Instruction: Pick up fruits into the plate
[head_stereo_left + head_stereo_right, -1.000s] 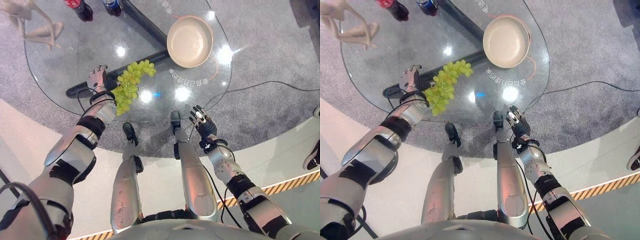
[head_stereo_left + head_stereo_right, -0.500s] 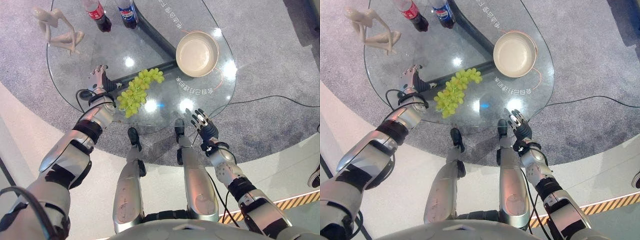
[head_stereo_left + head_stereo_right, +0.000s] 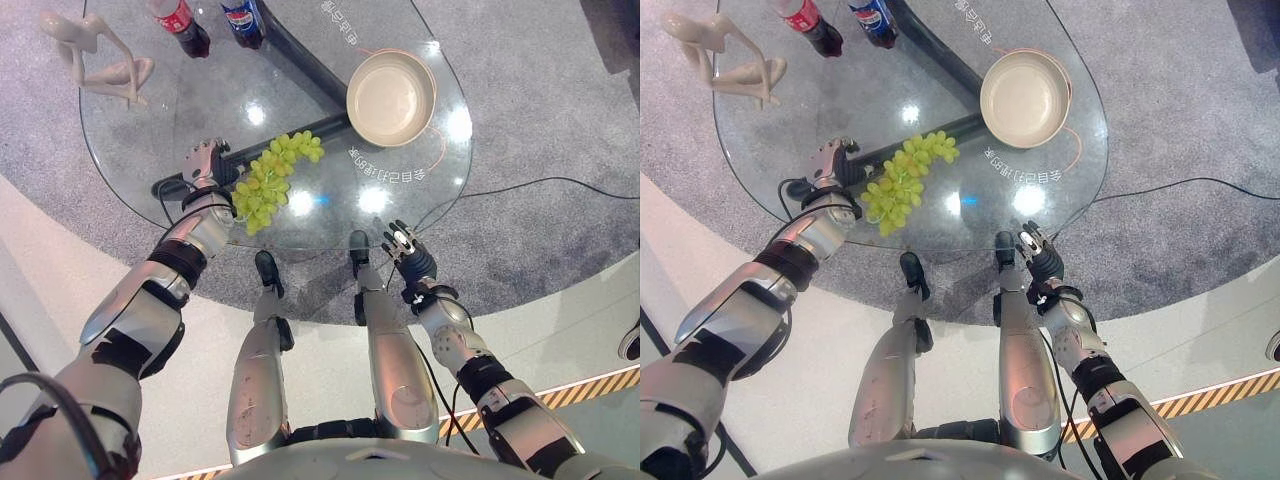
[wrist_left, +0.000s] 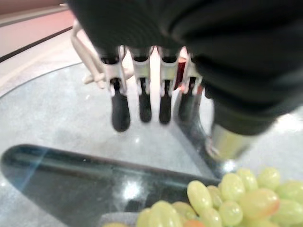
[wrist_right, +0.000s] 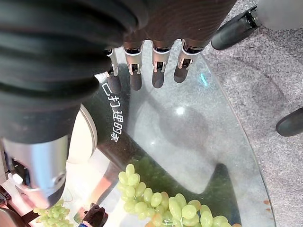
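A bunch of green grapes (image 3: 268, 181) lay on the round glass table (image 3: 130, 150), a little left of the middle of the left eye view, its long side running from lower left up toward the right. The cream plate (image 3: 390, 97) stood empty on the same glass in the upper right of the frame, well apart from the grapes, with pale lettering printed on the tabletop between them.

The left hand (image 3: 203, 163) was over the table just beside the left end of the bunch. In its wrist view the fingers (image 4: 120, 109) hung half curled and apart above the glass, holding nothing, with the grapes (image 4: 227, 201) showing near the thumb side; whether the hand touched them could not be made out.

The right hand (image 3: 408, 249) hung at the near edge of the table, lower right of centre in the frame, above the grey carpet (image 3: 560, 120). Its fingers (image 5: 135, 80) were straight and spread, empty.

At the top left of the frame a pale abstract figurine (image 3: 95, 52) stood on the glass, and beside it, toward the top centre, two soft-drink bottles (image 3: 181, 22), one red-labelled and one blue-labelled. A dark bar of the table's base (image 3: 300, 55) showed through the glass.
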`<state>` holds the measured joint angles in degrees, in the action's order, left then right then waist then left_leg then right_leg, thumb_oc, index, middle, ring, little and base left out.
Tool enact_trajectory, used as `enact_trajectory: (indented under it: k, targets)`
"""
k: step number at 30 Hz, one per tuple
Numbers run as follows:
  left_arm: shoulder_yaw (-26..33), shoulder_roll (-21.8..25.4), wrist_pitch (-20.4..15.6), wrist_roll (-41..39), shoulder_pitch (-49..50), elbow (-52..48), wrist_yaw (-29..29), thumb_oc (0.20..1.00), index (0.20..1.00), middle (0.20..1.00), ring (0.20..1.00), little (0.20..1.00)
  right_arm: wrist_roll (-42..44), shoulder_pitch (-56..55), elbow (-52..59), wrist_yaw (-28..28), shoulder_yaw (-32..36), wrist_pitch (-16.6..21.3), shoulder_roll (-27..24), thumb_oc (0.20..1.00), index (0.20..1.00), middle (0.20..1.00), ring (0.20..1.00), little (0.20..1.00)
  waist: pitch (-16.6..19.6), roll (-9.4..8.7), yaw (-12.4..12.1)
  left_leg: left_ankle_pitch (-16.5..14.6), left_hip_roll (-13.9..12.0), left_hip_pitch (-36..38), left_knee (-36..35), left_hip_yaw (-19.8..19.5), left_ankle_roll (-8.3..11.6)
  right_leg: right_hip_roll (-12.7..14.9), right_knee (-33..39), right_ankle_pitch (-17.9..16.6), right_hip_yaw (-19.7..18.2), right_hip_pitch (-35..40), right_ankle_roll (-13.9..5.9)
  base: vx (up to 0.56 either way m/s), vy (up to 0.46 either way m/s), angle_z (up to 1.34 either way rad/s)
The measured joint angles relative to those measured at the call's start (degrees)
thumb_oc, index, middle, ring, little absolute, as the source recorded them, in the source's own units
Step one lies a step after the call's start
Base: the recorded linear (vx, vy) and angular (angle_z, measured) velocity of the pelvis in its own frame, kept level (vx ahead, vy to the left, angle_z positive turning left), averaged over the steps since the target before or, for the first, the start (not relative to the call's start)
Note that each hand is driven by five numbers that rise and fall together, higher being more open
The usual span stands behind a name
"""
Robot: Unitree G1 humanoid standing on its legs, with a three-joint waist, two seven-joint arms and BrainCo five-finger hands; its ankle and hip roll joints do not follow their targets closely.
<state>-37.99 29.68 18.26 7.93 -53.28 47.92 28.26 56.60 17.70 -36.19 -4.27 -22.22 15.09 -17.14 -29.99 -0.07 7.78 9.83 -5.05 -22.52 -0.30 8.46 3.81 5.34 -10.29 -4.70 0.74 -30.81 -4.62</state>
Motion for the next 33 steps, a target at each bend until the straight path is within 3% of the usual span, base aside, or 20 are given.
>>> enact_trajectory:
  k: [7,8,9,23,33]
  targets:
    - [0.0,0.02,0.03,0.01,0.02,0.02,-0.04,0.2,0.2,0.2,0.2,0.2,0.0,0.0,-0.01,-0.06,0.0,-0.02,0.01,1.0,1.0,1.0,1.0,1.0,0.0,0.0,-0.27,0.01,0.01,0.54,0.0,-0.08,-0.01,0.01,-0.28,0.01,0.02,0.37,-0.01,0.0,0.0,0.0]
    - [0.0,0.02,0.02,0.01,0.02,0.02,-0.05,0.297,0.297,0.297,0.297,0.297,0.0,0.0,-0.01,-0.05,0.0,-0.02,0.01,1.0,1.0,1.0,1.0,1.0,0.0,0.0,-0.26,0.03,0.01,0.55,0.0,-0.08,-0.03,0.01,-0.3,0.01,0.01,0.37,-0.01,0.0,0.0,0.0]
    - [0.0,0.02,-0.07,0.0,0.02,0.02,-0.06,1.0,1.0,1.0,1.0,1.0,0.0,0.0,-0.06,-0.06,0.0,-0.02,0.01,1.0,1.0,1.0,1.0,1.0,0.0,0.0,-0.21,0.1,0.01,0.58,0.0,-0.07,-0.02,0.01,-0.32,0.01,0.01,0.37,-0.01,0.0,0.0,0.0]
    - [0.01,0.01,-0.91,0.0,0.03,0.02,-0.04,1.0,1.0,1.0,1.0,1.0,-0.03,-0.01,-0.11,-0.05,0.0,-0.01,0.01,1.0,1.0,1.0,1.0,1.0,0.0,0.0,-0.19,0.23,0.0,0.47,-0.05,-0.05,0.0,0.01,-0.28,0.02,-0.01,0.2,-0.01,0.0,0.0,0.0]
    - [-0.37,-1.79,1.73,-0.02,-1.31,1.74,-0.04,1.0,1.0,1.0,1.0,1.0,0.03,0.81,0.02,0.03,-0.12,0.0,0.02,1.0,1.0,1.0,1.0,1.0,0.0,0.0,0.35,0.55,-0.01,-3.02,-0.04,0.14,0.0,-0.07,-0.92,0.01,-0.25,-3.7,-0.01,-0.03,-0.031,-0.01]
